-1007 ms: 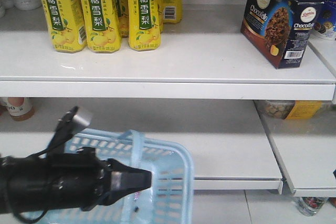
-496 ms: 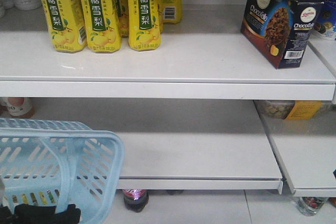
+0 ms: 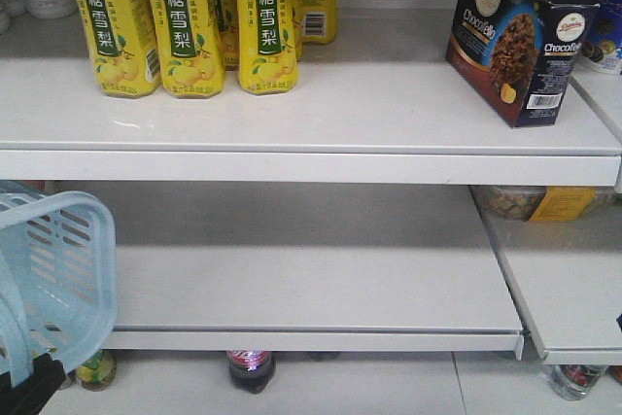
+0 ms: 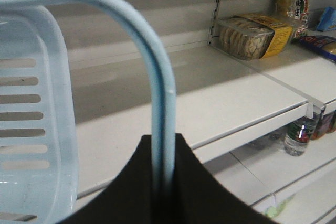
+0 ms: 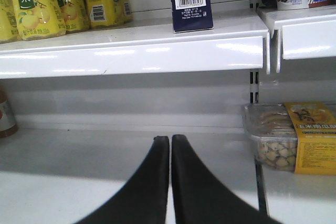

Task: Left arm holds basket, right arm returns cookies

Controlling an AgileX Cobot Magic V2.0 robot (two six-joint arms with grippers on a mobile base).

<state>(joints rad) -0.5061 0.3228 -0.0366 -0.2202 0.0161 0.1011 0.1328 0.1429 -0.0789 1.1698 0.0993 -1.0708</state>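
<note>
One basket [image 3: 58, 269], one cookie box [image 3: 520, 36] (upright), several yellow bottles [image 3: 185, 21].

The upper shelf [image 3: 321, 114] is white. Yellow drink bottles [image 3: 185, 21] with green labels stand in a cluster near its rear left, and the dark navy cookies [image 3: 520, 36] box stands upright near its right edge, turned at an angle. The lower shelf [image 3: 321, 289] below is bare across its middle. On the adjoining shelf [image 5: 299, 198] to the right lies a clear tub of snacks [image 5: 289, 137] with a yellow label, near the back corner.
</note>
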